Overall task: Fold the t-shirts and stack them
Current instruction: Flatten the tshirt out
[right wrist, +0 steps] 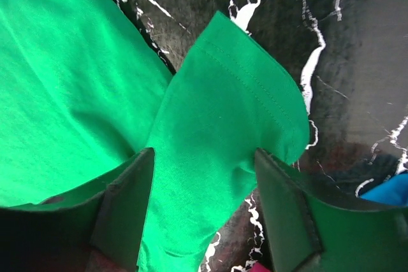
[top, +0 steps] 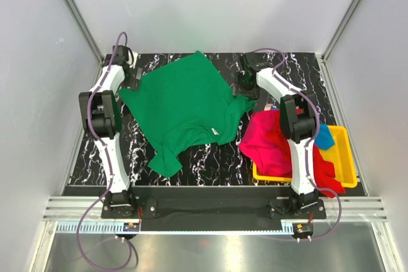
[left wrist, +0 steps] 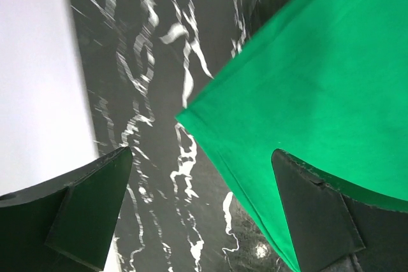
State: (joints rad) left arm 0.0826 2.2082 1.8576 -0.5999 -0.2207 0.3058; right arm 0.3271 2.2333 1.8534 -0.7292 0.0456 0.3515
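Note:
The green t-shirt [top: 185, 103] lies spread on the black marble table, its neck towards the near edge. My left gripper [top: 135, 79] is open above the shirt's far left hem corner [left wrist: 191, 119]; one fingertip is over the cloth and the other over bare table. My right gripper [top: 245, 87] is open and straddles the shirt's right sleeve [right wrist: 229, 113] without closing on it. The magenta-pink t-shirt [top: 271, 135] and the red t-shirt [top: 325, 173] lie bunched in and over the yellow tray, with the blue t-shirt [top: 325, 137] behind them.
The yellow tray [top: 347, 151] sits at the table's right near corner. White walls close in the table on the left, the back and the right. A bit of blue cloth [right wrist: 389, 192] shows at the right edge of the right wrist view.

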